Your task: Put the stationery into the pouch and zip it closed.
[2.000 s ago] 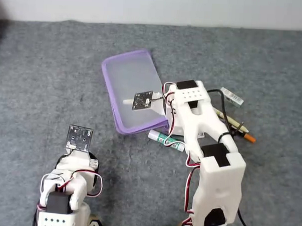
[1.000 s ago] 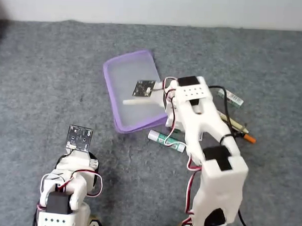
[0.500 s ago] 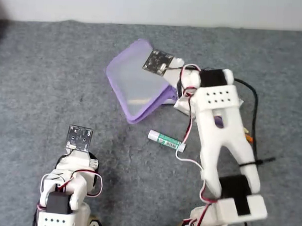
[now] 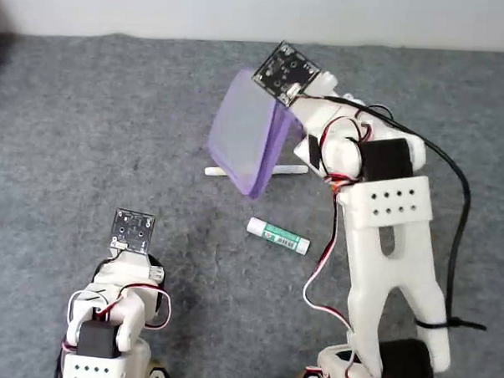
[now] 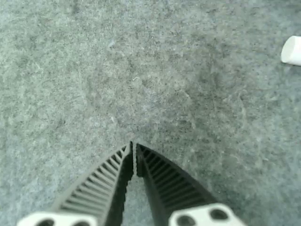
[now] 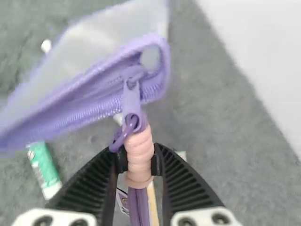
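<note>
— Where is the pouch (image 4: pixel 252 139)?
— It hangs tilted from the right gripper (image 6: pixel 138 155). It is a frosted, see-through panel bound in purple fabric, above the grey felt (image 4: pixel 88 115). Whether its low corner touches the felt cannot be told.
— What do those ribbed black jaws hold?
— They are pinched onto the zip pull (image 6: pixel 138 139), a peach, ringed, rubbery-looking tab on a purple loop.
— And the stationery?
— A slim white stick (image 4: pixel 290 169) lies partly under the pouch. A round glue stick (image 4: pixel 277 235) (green label, white cap) lies on the felt nearer the arms' bases, apart from both.
— The left gripper (image 5: pixel 134 150)?
— Its toothed jaws are pressed together with nothing between them, over fuzzy felt.
</note>
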Robot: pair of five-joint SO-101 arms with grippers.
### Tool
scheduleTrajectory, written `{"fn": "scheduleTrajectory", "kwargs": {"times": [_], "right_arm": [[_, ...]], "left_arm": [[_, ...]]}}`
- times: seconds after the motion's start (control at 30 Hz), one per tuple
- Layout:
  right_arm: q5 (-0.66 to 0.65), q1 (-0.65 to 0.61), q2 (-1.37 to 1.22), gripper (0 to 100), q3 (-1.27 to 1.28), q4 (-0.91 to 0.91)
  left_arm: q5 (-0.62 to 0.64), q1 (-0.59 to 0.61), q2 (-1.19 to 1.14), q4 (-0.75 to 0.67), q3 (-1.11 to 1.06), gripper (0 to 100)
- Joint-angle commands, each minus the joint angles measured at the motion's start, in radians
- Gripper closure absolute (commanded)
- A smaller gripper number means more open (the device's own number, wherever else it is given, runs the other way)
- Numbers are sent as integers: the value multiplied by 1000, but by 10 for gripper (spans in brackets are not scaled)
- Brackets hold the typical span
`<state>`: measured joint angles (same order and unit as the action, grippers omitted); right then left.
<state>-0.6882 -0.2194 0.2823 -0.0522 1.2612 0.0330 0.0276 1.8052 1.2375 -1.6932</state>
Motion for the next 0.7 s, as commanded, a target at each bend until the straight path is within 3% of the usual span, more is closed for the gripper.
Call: {"fn": "scheduleTrajectory", "kwargs": {"times": [0.0,0.47,0.67], "right_arm": [[48,5,64,989,-23,-47],[46,-222,110,989,-25,163],[64,-240,117,989,-23,306]], "left_arm": [[-12,5,8,3,8,986],[-12,-2,8,3,10,986],[-12,-2,8,3,10,986]]}}
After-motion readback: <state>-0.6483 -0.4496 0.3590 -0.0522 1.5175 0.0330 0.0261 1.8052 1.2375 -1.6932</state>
